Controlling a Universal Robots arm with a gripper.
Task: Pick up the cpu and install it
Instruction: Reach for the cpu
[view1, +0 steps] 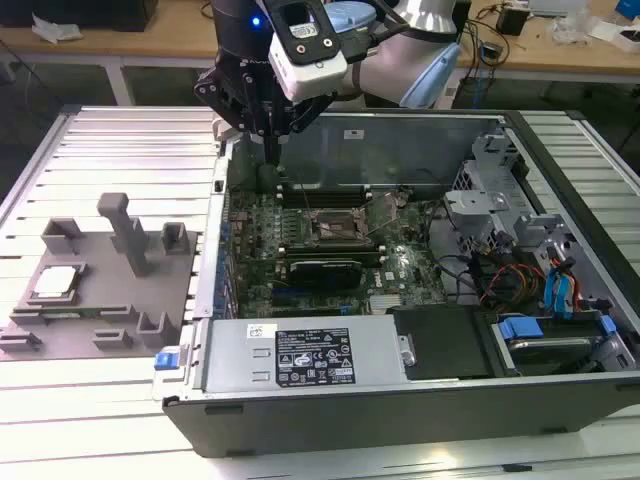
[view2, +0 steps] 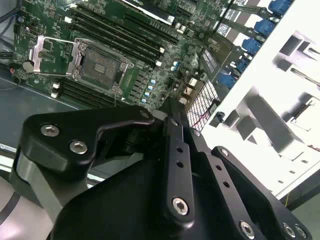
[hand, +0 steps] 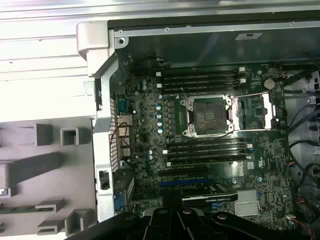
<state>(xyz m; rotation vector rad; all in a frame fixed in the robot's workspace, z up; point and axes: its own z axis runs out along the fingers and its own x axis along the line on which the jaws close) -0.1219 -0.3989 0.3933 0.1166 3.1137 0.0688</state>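
cpu (view1: 55, 283) on fixture tray (view1: 105, 305), well apart from jaws.

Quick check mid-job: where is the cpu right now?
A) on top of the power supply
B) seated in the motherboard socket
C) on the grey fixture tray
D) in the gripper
C: the cpu lies on the grey fixture tray at the exterior view's left, while the gripper hangs over the case and the socket sits empty.
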